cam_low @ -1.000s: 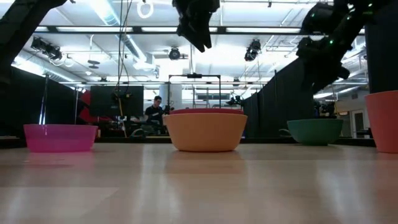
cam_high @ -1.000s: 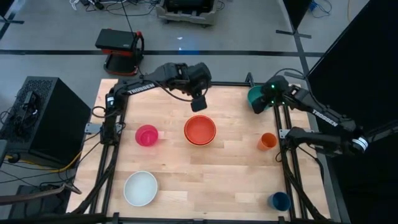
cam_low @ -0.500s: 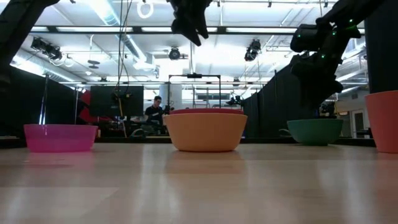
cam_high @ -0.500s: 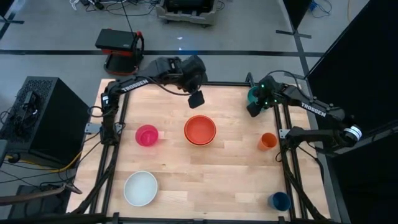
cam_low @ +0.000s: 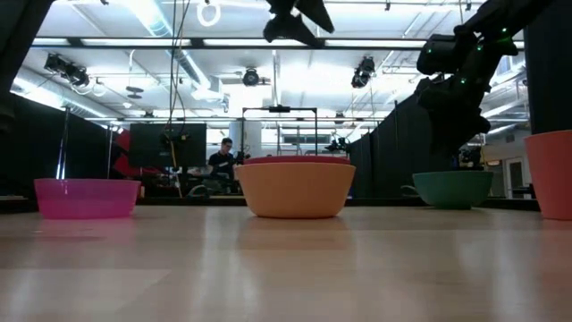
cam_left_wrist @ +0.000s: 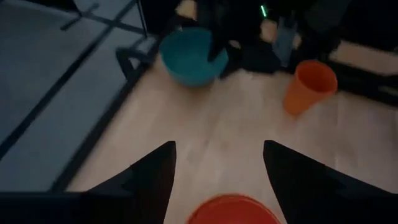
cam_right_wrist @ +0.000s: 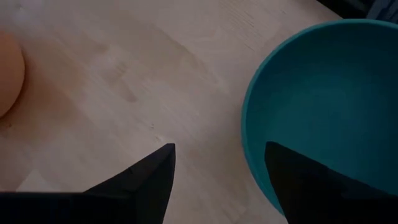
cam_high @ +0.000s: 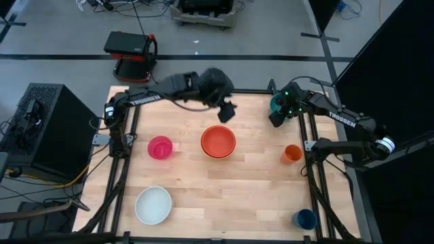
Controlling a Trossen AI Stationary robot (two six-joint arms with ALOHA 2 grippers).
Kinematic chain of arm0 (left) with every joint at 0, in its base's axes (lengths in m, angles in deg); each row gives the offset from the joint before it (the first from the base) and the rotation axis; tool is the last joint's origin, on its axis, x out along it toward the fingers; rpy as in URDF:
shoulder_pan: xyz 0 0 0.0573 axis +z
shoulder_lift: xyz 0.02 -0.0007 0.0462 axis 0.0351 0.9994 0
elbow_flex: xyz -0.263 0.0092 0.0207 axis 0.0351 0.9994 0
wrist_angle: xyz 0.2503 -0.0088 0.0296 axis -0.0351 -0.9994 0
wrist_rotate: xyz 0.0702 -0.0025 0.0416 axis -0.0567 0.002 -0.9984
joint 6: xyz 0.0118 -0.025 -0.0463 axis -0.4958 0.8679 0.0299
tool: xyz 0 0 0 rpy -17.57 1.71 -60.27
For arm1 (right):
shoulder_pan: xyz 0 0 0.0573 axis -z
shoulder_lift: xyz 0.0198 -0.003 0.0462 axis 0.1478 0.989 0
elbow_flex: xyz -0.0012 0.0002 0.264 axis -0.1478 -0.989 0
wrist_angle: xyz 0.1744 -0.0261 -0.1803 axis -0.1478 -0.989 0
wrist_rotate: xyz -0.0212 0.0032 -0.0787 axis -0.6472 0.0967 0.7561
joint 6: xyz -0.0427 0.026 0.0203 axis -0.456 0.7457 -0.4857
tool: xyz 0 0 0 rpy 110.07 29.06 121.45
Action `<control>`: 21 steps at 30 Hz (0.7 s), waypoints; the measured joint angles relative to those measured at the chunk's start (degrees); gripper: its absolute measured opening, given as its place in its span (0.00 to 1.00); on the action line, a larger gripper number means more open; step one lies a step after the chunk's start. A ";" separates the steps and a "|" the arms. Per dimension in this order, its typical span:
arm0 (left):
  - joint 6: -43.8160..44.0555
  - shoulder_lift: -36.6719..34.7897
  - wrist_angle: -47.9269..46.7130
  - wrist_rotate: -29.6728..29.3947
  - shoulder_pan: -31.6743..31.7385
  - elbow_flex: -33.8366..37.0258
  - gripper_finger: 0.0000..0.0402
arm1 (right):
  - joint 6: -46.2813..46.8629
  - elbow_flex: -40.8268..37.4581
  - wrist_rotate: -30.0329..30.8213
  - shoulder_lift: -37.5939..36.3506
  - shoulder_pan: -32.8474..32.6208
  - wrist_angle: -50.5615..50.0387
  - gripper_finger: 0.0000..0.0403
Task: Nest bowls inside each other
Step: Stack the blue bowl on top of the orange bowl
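Red-orange bowl [cam_high: 218, 141] sits nested, apparently, inside yellow-orange bowl [cam_low: 295, 190].

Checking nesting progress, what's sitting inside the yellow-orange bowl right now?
The red-orange bowl sits nested inside the yellow-orange bowl. Anything beneath it is covered.

Five bowls [cam_high: 218, 141], two of them nested, plus two small cups [cam_high: 291, 154], on one table [cam_high: 251, 183]

The right gripper [cam_right_wrist: 217, 180] hangs over the table [cam_right_wrist: 124, 81], fingers [cam_right_wrist: 146, 180] spread, one finger over the teal bowl's [cam_right_wrist: 329, 106] rim. An orange object [cam_right_wrist: 9, 74] shows at the edge.
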State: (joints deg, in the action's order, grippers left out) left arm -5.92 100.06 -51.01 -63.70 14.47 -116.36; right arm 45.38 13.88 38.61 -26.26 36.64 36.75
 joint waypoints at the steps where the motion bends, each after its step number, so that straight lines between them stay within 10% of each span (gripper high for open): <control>1: 0.49 -0.18 0.61 -0.22 -0.51 1.23 0.56 | 0.00 0.00 -0.03 -0.04 0.00 0.04 0.58; 21: 19.83 -32.77 15.29 -9.65 -2.46 40.00 0.55 | -0.07 0.00 -4.73 -0.04 -0.24 -0.68 0.58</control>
State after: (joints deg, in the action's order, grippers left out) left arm 13.92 67.29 -35.72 -73.35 12.01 -76.36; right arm 45.32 13.88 33.87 -26.30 36.41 36.07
